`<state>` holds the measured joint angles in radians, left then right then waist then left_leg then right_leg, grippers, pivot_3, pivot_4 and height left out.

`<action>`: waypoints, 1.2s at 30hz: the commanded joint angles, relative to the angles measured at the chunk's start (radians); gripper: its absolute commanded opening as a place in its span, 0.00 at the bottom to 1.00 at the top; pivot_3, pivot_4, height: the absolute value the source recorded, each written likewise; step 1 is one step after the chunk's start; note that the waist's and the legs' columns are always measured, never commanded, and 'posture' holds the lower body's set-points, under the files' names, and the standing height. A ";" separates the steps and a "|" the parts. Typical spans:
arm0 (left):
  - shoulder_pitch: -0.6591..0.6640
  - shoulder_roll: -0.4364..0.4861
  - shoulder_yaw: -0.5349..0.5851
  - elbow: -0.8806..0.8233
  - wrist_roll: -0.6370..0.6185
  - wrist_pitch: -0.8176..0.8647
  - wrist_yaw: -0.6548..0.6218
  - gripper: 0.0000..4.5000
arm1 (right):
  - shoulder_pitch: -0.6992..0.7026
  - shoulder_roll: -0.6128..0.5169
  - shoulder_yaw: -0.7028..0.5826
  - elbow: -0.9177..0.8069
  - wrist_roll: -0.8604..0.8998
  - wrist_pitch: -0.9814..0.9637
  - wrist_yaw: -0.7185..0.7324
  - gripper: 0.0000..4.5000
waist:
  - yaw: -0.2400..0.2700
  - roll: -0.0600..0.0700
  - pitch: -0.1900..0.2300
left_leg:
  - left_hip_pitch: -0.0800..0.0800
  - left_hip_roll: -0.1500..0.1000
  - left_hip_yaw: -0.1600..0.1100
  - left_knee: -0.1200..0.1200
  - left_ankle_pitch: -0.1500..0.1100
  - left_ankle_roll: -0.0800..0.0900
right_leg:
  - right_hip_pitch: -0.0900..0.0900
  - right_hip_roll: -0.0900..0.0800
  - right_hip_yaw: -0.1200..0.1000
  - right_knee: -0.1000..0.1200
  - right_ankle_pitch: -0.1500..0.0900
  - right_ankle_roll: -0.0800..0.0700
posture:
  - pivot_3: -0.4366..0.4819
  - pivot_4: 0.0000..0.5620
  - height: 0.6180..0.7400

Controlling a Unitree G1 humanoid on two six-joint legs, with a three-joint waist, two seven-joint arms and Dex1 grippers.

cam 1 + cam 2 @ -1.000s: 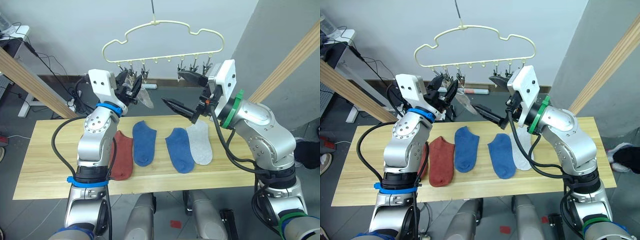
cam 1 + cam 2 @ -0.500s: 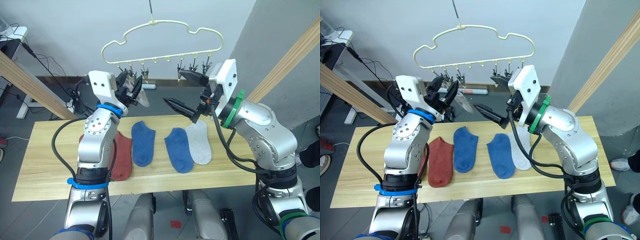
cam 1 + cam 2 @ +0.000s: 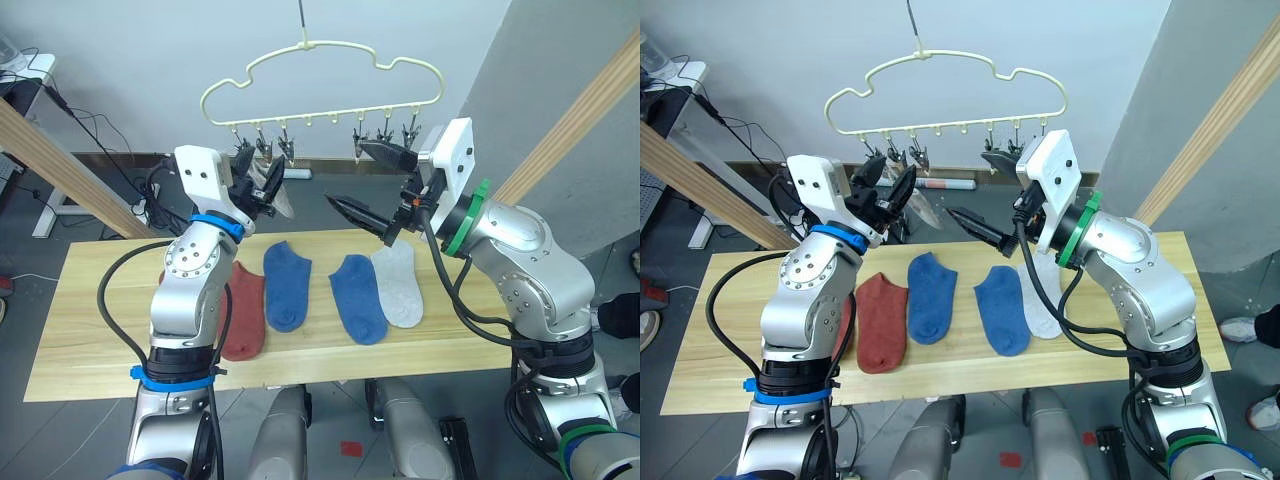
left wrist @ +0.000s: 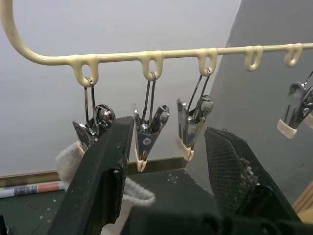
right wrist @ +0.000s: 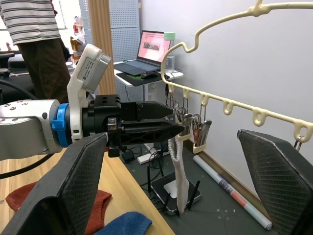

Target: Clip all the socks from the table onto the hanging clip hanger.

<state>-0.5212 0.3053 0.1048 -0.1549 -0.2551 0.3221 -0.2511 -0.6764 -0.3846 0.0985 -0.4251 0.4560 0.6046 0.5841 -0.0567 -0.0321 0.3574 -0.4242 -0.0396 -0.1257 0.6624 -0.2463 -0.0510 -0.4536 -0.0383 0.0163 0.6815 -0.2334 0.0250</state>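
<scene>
Left eye view: the left hand (image 3: 262, 186), fingers spread, hovers beside a light grey fabric sock (image 5: 178, 169) hanging from the pale-yellow cloud-shaped wire clip hanger (image 3: 320, 70); right hand (image 3: 368, 183) wide open. Five socks remain on the light-wood worktop (image 3: 90, 300); confirm the clip's bite first.

No text, label, brand, number or sign could be read anywhere — not on the thin pale-yellow wire clip hanger (image 3: 320, 75), nor on the white housings of the two arms. The open laptop (image 5: 152, 51), seen between and beyond the right gripper's (image 5: 173, 188) wide-spread black fingers (image 5: 80, 181), had a pink-lit screen, but whatever stood on it was too small to make out. The long red-and-white tube (image 5: 232, 193) lying on the dark floor past those fingers carried no markings that could be told — only its colour bands.
</scene>
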 commanded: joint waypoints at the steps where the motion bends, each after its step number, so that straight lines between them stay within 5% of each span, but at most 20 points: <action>1: 0.004 -0.001 0.012 -0.034 0.002 -0.016 0.000 0.56 | 0.002 -0.002 -0.020 -0.047 0.015 -0.004 -0.003 1.00 | 0.000 0.000 0.000 | 0.000 0.000 0.000 0.000 0.000 0.000 | 0.000 0.000 0.000 0.000 0.001 0.000 | 0.40 0.63 1.00; 33: -0.026 -0.016 0.017 0.065 0.005 -0.073 0.006 0.56 | -0.013 -0.002 -0.018 -0.059 0.021 0.006 0.000 1.00 | 0.000 0.000 0.000 | 0.000 0.000 0.000 0.000 0.001 0.001 | 0.000 0.000 0.000 0.000 0.002 0.000 | 0.39 0.62 1.00; 36: -0.026 -0.017 0.018 0.068 0.007 -0.077 0.007 0.36 | -0.010 -0.003 -0.019 -0.062 0.021 0.008 -0.002 1.00 | 0.000 0.000 0.000 | 0.000 0.000 0.000 0.000 0.001 0.001 | 0.000 0.000 0.000 -0.001 0.002 0.000 | 0.39 0.62 1.00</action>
<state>-0.5466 0.2889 0.1073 -0.0664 -0.2531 0.2716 -0.2489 -0.6803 -0.3848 0.0986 -0.4351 0.4639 0.6213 0.5858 -0.0568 -0.0321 0.3574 -0.4246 -0.0396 -0.1257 0.6624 -0.2457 -0.0497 -0.4536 -0.0383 0.0163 0.6809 -0.2318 0.0246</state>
